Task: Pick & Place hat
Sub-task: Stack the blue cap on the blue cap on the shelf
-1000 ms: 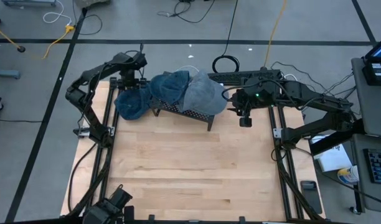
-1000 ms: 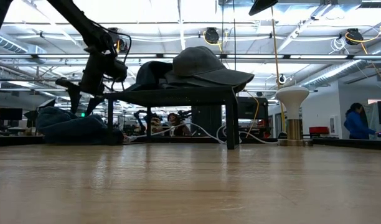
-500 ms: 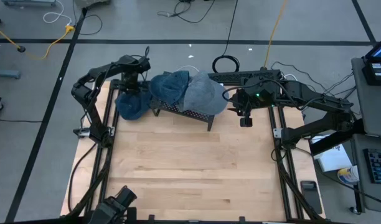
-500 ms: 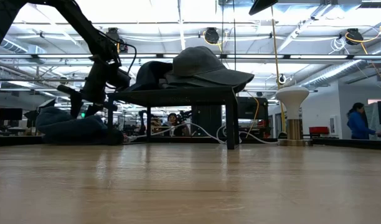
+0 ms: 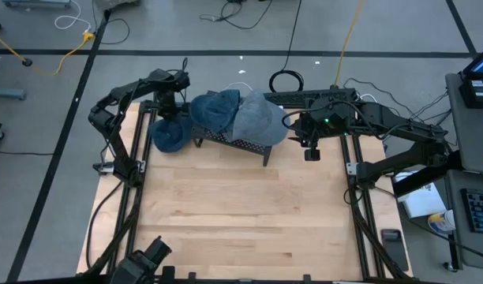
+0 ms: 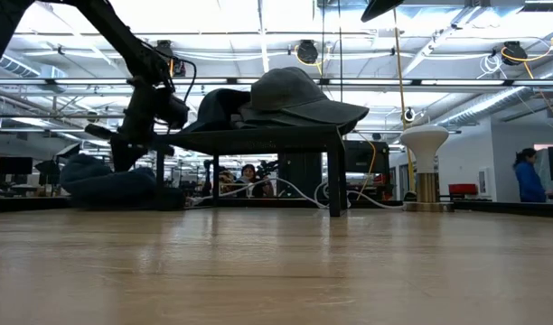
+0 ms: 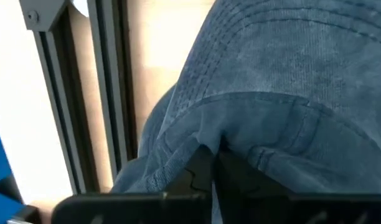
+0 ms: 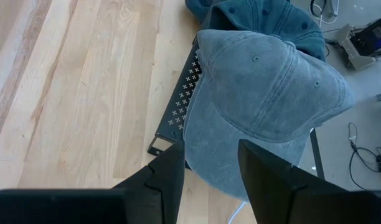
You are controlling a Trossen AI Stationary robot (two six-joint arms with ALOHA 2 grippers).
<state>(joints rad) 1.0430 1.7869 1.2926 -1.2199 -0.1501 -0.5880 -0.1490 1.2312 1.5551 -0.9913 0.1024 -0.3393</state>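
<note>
Three hats show. A dark blue hat (image 5: 170,136) lies on the table at its far left, beside the rack's left end; in the low view this hat (image 6: 123,187) rests on the wood. A blue denim hat (image 5: 215,110) and a pale grey-blue hat (image 5: 261,120) sit on a black perforated rack (image 5: 235,143). My left gripper (image 5: 167,109) stands over the dark blue hat, shut on its cloth (image 7: 213,163). My right gripper (image 5: 309,147) hangs open to the right of the rack, its fingers (image 8: 209,174) apart and facing the pale hat (image 8: 265,93). My left gripper pinches a raised fold of the dark blue hat's crown cloth (image 7: 223,144) between its two fingers. It comes from above, pointing down. The cloth puckers at the fingertips, and the rest of the hat (image 6: 132,190) lies on the table.
The rack's legs (image 6: 334,181) stand on the table at the far side. Black frame rails (image 5: 136,158) run along the table's left and right edges. Cables (image 5: 286,80) lie behind the rack. The near half of the wooden table (image 5: 241,221) is bare. A person (image 6: 528,176) stands in the room behind.
My left gripper has come down toward the dark blue hat and a little toward the near edge. The hat has bunched in under it: its left part has drawn toward the gripper and now looks narrower from above.
</note>
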